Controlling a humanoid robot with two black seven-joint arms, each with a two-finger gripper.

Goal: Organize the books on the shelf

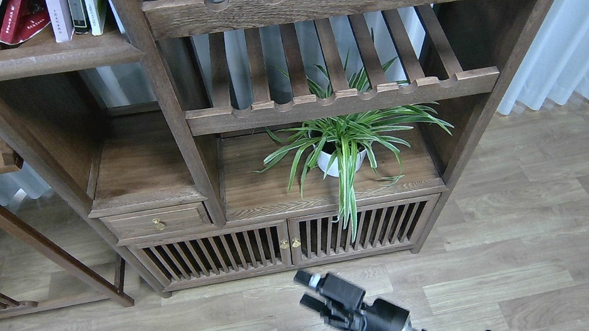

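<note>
One black gripper [305,289], entering from the lower right and taken as the right arm's, is hanging low over the wood-look floor [546,244], in front of the cabinet's slatted doors [283,243]. Its two fingers are standing apart with nothing between them. The books are sitting at upper left on the solid plank shelf [45,59]: a thick red book [19,20] is leaning beside a pale lilac-white book [58,14]. A potted spider plant [342,149] is occupying the lower compartment.
</note>
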